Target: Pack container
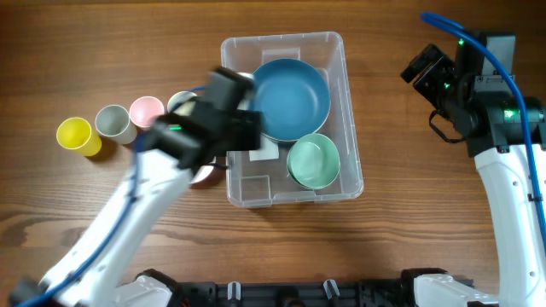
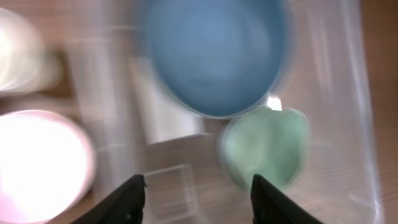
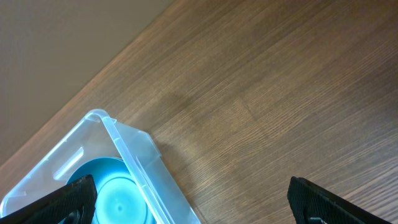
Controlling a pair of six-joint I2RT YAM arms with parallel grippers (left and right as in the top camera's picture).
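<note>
Two bowls already lie in the container (image 1: 351, 119), which sits mid-counter, nearer the far edge than the near one. A blue bowl (image 1: 294, 98) fills the end toward the far edge, and a green bowl (image 1: 314, 160) sits toward the near-right corner. Our left fingers (image 2: 134, 199) hang spread and empty above the container's left wall, but that wrist view is smeared, so we cannot place them finely. Our right fingers (image 3: 71, 199) are also wide apart and empty, off toward the counter's right edge. We judge the next piece is the pink bowl just left of the container. We should come straight down on the pink bowl, pinch its rim without nudging its neighbours, and set it on the container's bare floor.
</note>
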